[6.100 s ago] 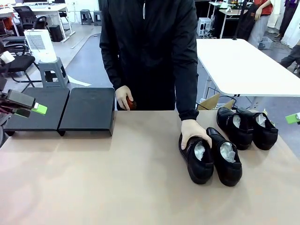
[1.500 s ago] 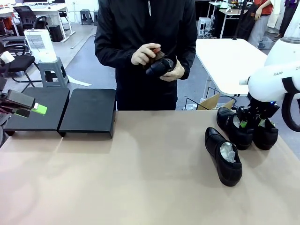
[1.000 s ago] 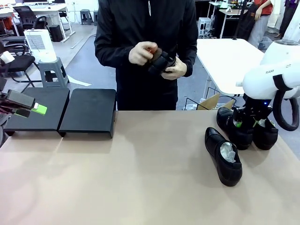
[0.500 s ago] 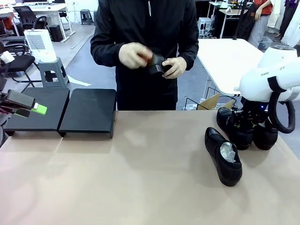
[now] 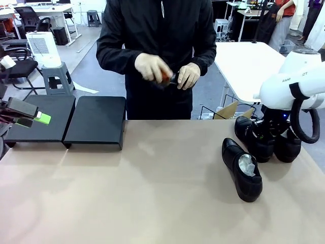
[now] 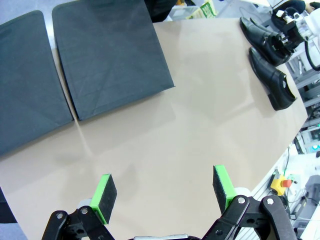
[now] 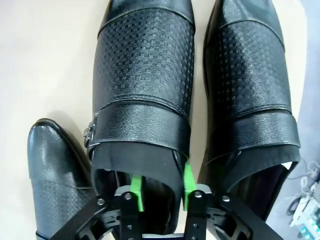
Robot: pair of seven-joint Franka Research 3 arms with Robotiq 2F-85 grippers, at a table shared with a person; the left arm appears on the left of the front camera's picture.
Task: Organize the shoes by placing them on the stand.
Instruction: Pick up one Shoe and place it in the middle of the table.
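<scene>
Shoes (image 5: 242,172) lengthwise, toes toward person (image 5: 157,46)

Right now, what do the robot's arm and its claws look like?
The right arm is smooth, rounded white casing with small dark lettering and a black cable looping beneath. The left gripper and right gripper are black jointed frames, each with two fingers tipped by bright green pads.
</scene>
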